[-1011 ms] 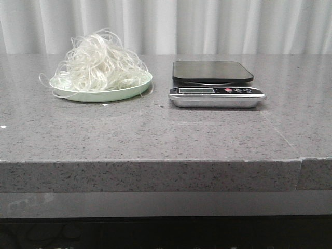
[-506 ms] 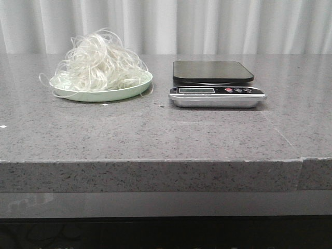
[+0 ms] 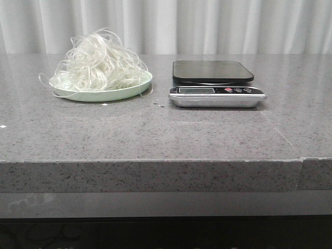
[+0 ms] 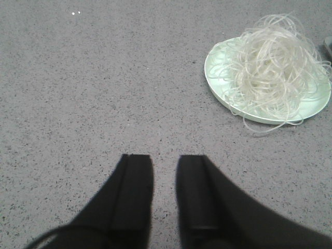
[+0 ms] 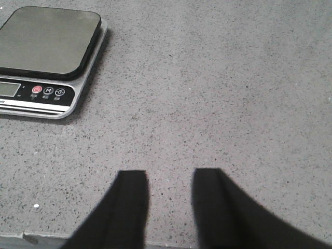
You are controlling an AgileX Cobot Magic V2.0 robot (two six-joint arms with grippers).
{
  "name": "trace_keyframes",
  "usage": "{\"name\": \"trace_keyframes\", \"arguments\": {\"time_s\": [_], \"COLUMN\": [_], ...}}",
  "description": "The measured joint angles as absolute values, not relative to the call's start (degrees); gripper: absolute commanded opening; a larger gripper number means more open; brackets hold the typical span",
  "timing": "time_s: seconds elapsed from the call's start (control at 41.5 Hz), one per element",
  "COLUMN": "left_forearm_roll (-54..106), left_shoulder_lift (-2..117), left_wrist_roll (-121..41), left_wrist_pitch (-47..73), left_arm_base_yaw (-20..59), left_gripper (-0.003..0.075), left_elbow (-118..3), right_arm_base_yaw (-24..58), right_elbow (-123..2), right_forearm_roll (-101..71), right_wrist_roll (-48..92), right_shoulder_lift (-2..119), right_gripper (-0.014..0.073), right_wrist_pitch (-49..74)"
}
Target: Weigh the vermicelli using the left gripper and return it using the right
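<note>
The vermicelli [image 3: 99, 63] is a fluffy white mound on a pale green plate [image 3: 132, 91] at the back left of the grey counter. In the left wrist view the vermicelli [image 4: 272, 65] covers most of the plate [image 4: 217, 62], some strands trailing over its rim. My left gripper [image 4: 165, 158] hovers over bare counter well short of the plate, open, nothing between its fingers. A digital scale [image 3: 215, 83] with a dark platform stands right of the plate. My right gripper [image 5: 168, 174] is open over bare counter, apart from the scale [image 5: 46, 44]. Neither gripper shows in the front view.
The counter's front edge [image 3: 155, 162] runs across the front view, with a seam [image 3: 302, 171] at the right. White curtains [image 3: 207, 26] hang behind the counter. Small white specks [image 3: 105, 105] lie on the stone in front of the plate.
</note>
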State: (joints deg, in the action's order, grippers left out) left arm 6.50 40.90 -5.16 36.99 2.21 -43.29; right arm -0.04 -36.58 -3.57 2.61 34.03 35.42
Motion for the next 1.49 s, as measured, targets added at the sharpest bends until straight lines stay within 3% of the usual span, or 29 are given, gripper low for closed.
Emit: {"name": "trace_keyframes", "arguments": {"time_s": [0.096,0.53,0.843,1.011,1.493], "left_forearm_roll": [6.50,6.99,7.20,7.20,7.20], "left_shoulder_lift": [40.90,44.49,60.10,70.30,94.02], "left_wrist_roll": [-5.27,-9.13,-12.14,-12.14,-12.19], "left_wrist_pitch": [36.99,33.73,27.61,26.82,22.14], "left_arm_base_yaw": [2.21,5.99,19.85,20.79,20.89], "left_gripper": [0.0477,0.0473,0.0503,0.0612,0.0596], "left_elbow": [-43.29,-43.29,-48.20,-55.26,-71.58], "right_arm_base_yaw": [-0.04,-0.04,-0.04,-0.04,-0.04], "right_elbow": [-36.58,-36.58,-36.58,-36.58,-36.58], "right_forearm_roll": [-3.57,-3.57,-3.57,-3.57,-3.57], "right_wrist_roll": [2.61,2.61,2.61,2.61,2.61], "right_shoulder_lift": [34.03,34.03,34.03,34.03,34.03], "right_gripper": [0.0507,0.0507,0.0507,0.0507,0.0507], "right_wrist_pitch": [34.94,33.85,33.85,33.85,33.85]}}
